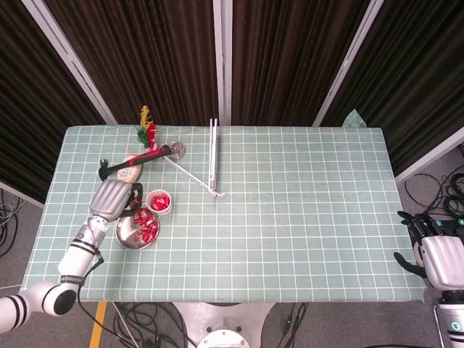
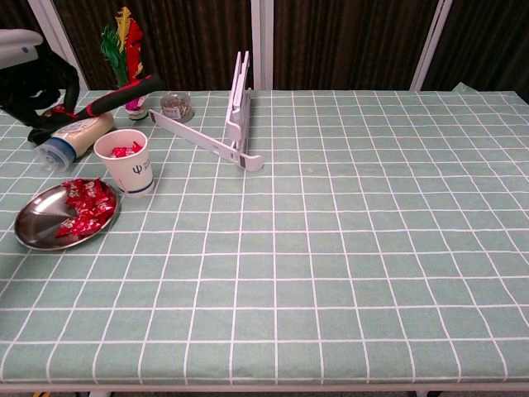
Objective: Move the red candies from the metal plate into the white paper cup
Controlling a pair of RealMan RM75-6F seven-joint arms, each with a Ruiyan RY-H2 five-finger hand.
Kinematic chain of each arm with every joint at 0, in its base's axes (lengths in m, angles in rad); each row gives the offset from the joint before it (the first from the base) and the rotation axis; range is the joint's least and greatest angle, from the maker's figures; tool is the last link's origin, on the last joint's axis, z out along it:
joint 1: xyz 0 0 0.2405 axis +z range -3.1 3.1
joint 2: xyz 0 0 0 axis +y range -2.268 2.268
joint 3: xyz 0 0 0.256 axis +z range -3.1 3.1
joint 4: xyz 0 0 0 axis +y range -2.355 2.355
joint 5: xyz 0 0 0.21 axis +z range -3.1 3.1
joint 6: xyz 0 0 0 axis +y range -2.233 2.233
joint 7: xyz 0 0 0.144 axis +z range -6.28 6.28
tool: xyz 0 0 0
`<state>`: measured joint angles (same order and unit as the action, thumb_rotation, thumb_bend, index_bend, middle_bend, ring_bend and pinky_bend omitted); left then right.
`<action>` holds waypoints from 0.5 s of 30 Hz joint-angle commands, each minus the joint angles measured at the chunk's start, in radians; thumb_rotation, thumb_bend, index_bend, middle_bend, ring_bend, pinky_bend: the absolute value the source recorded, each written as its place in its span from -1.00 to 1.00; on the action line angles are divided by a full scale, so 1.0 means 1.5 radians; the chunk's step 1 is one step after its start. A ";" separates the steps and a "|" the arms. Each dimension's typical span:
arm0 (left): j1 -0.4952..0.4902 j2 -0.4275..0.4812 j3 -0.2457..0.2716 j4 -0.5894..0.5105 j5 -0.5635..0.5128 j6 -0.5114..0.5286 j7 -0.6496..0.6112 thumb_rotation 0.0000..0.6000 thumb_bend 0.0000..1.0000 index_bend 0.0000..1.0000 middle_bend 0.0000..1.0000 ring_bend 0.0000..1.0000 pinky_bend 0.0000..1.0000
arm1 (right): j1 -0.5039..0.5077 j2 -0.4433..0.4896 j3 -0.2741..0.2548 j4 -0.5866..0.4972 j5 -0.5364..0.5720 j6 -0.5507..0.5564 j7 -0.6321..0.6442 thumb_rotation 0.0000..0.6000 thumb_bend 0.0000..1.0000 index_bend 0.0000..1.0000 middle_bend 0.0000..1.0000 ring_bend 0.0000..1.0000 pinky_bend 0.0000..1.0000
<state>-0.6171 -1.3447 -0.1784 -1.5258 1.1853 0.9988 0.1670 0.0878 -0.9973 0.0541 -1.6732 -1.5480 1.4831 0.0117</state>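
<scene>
1. Currently the left hand [image 1: 114, 197] hangs above the table beside the white paper cup [image 2: 125, 161], fingers curled around a red candy [image 2: 59, 108], seen in the chest view.
2. One round, shiny metal plate [image 2: 33, 222] lies just in front of the cup, a heap of crinkly red candies [image 2: 85, 207] on its right half; too bunched to count.
3. One cup stands upright, mouth up, with a few wrapped candies [image 2: 126, 150] inside.
4. Off the table's right edge, the right hand [image 1: 435, 254] holds nothing; whether its fingers are spread or curled is unclear.
5. One hammer [image 1: 134, 162] and one bottle [image 2: 73, 136] lie behind the cup.
</scene>
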 commanded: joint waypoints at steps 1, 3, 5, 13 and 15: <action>-0.043 -0.025 -0.023 0.032 -0.012 -0.047 -0.006 1.00 -0.21 0.33 0.95 0.98 1.00 | -0.001 0.000 0.000 0.001 0.002 0.000 0.000 1.00 -0.78 -0.66 -0.36 -0.61 -0.05; -0.064 -0.041 -0.028 0.052 -0.021 -0.071 -0.004 1.00 -0.21 0.32 0.95 0.98 1.00 | -0.001 0.001 0.000 0.002 0.004 -0.001 0.001 1.00 -0.78 -0.66 -0.36 -0.61 -0.05; -0.078 -0.056 -0.030 0.070 -0.029 -0.089 -0.003 1.00 -0.21 0.30 0.95 0.98 1.00 | -0.002 0.001 0.000 0.002 0.005 0.000 0.001 1.00 -0.78 -0.66 -0.36 -0.61 -0.05; -0.106 -0.091 -0.019 0.117 -0.055 -0.125 0.015 1.00 -0.21 0.21 0.94 0.98 1.00 | -0.003 0.001 0.001 0.006 0.010 -0.001 0.006 1.00 -0.78 -0.66 -0.36 -0.61 -0.05; -0.104 -0.089 -0.013 0.116 -0.061 -0.122 0.024 1.00 -0.21 0.11 0.92 0.97 1.00 | -0.003 0.001 0.001 0.007 0.011 -0.003 0.007 1.00 -0.78 -0.66 -0.36 -0.61 -0.05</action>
<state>-0.7733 -1.4781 -0.2024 -1.3522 1.0987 0.8149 0.1968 0.0831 -0.9962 0.0554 -1.6626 -1.5310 1.4795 0.0218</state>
